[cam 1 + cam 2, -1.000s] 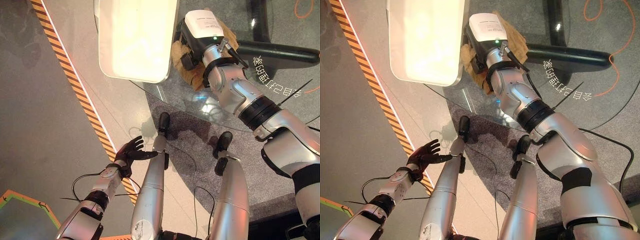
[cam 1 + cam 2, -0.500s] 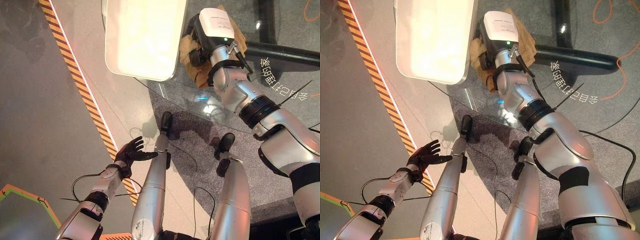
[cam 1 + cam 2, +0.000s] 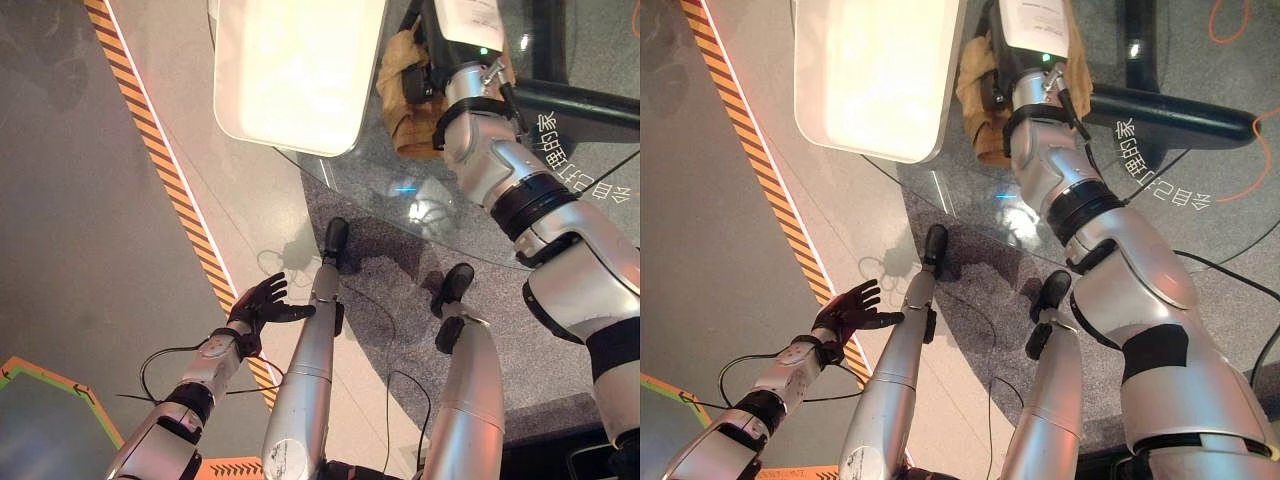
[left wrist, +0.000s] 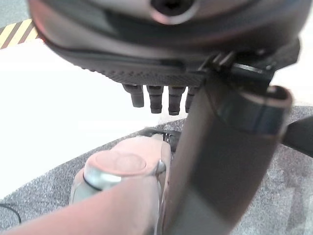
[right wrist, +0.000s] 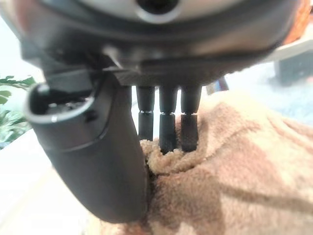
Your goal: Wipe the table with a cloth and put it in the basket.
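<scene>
A tan, fuzzy cloth [image 3: 403, 104] lies on the round glass table [image 3: 440, 215], beside a bright white tray. My right hand [image 3: 1001, 76] rests on top of the cloth. In the right wrist view its straight fingers [image 5: 167, 128] press into the bunched cloth [image 5: 230, 196], with the thumb [image 5: 93, 161] alongside. My left hand [image 3: 262, 302] hangs low over the floor near the striped tape, fingers spread and open, holding nothing; the left wrist view shows its palm [image 4: 161, 58].
A bright white tray with rounded corners [image 3: 290, 70] stands on the table's left part. The table's black base bar [image 3: 585, 102] shows through the glass on the right. Orange-and-black striped tape [image 3: 160, 170] runs along the floor. An orange cable [image 3: 1240, 190] lies at the right.
My right hand has pushed the cloth farther away across the glass, and the camera has shifted a little. The left hand has not moved.
</scene>
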